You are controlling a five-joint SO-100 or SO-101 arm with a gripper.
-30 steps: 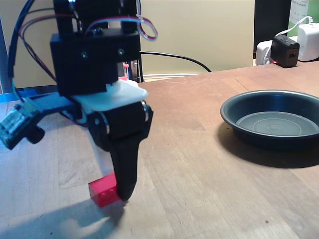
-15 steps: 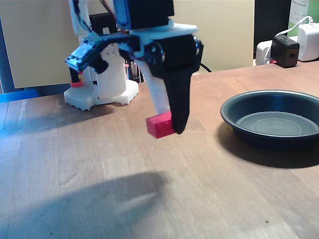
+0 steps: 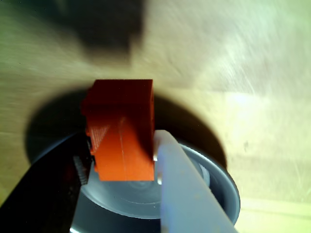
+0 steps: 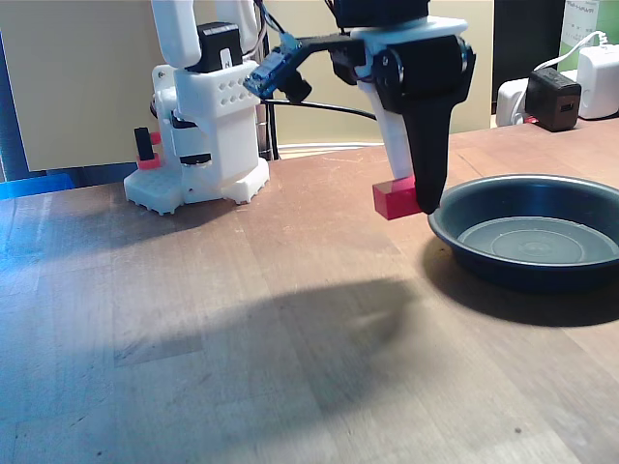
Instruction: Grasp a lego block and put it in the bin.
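Carrying the lego block (image 4: 395,200) toward the bin (image 4: 455,242)

Our gripper (image 4: 410,203) pinches the brick aloft just beside the rim — we should travel on over the dish's middle, then open low so it can't bounce out.

- The gripper (image 4: 411,198) is seen raised above the wooden desk (image 4: 242,329), its black and white jaws pointing down.
- The red lego block (image 4: 394,199) is clamped between the jaws, clear of the desk surface.
- The block is held just beside the left rim of the bin (image 4: 530,237), as the fixed view shows it.
- A broad shadow is cast on the desk below the arm.
- The white robot base (image 4: 203,126) is seen at the rear left.
- A black charger cube (image 4: 553,99) is noted at the rear right.
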